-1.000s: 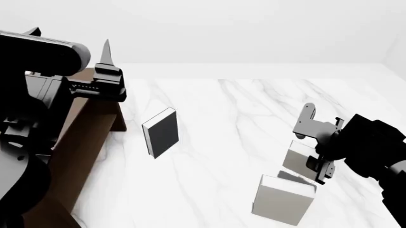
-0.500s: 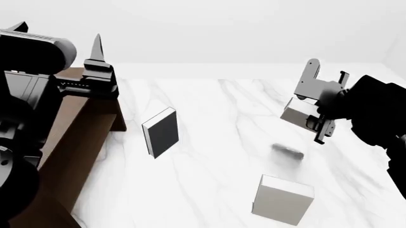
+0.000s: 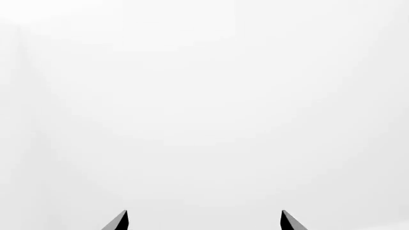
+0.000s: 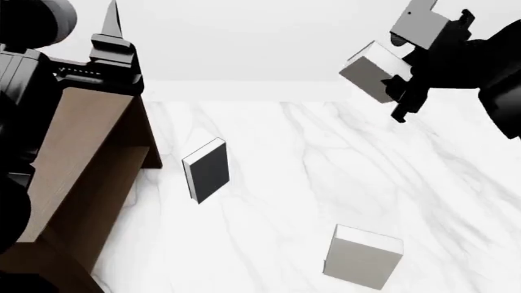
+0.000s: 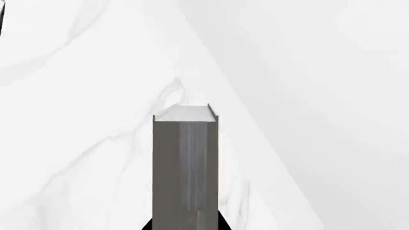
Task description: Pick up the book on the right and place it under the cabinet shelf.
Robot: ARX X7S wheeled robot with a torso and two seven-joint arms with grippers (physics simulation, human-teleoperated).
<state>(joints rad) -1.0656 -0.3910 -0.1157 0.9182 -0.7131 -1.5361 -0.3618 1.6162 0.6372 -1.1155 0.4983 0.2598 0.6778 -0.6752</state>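
Note:
My right gripper [image 4: 397,68] is shut on the grey book [image 4: 368,74] from the right and holds it high above the marble table's far right, tilted. In the right wrist view the book [image 5: 185,163] stands out from between the dark fingertips, with the right gripper [image 5: 185,226] closed on its sides. The dark brown cabinet shelf [image 4: 82,152] stands along the table's left edge, far from the book. My left gripper [image 4: 111,27] points upward above the cabinet's far end. The left wrist view shows the left gripper [image 3: 204,221] open, with only white wall between its tips.
A dark book [image 4: 207,171] stands upright on the marble table [image 4: 326,159], just right of the cabinet. A light grey book [image 4: 362,256] stands near the front edge at the right. My left arm's black body covers the cabinet's near left side.
The right gripper has risen steeply with the book, from just above the table to high over its far right. The left gripper has drifted up and slightly left.

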